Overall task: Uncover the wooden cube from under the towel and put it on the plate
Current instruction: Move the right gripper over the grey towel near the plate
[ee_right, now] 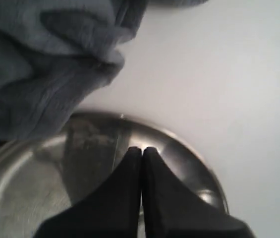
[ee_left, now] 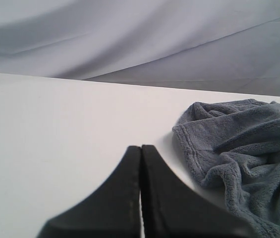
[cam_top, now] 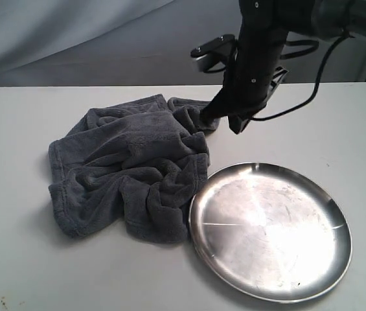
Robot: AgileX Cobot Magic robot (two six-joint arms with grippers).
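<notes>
towel (cam_top: 127, 172): we count one, crumpled on the tabletop (cam_top: 27, 272)
steel plate (cam_top: 270, 230): one, against the towel
left claw (ee_left: 140, 147): pressed together, empty
right claw (ee_right: 141, 148): pressed together, empty

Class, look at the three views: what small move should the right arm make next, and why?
Probably open the right hand and lower it onto the towel edge beside it. The hand is shut and empty, the towel lies bunched next to the plate, and no cube shows, so it is presumably underneath.
</notes>
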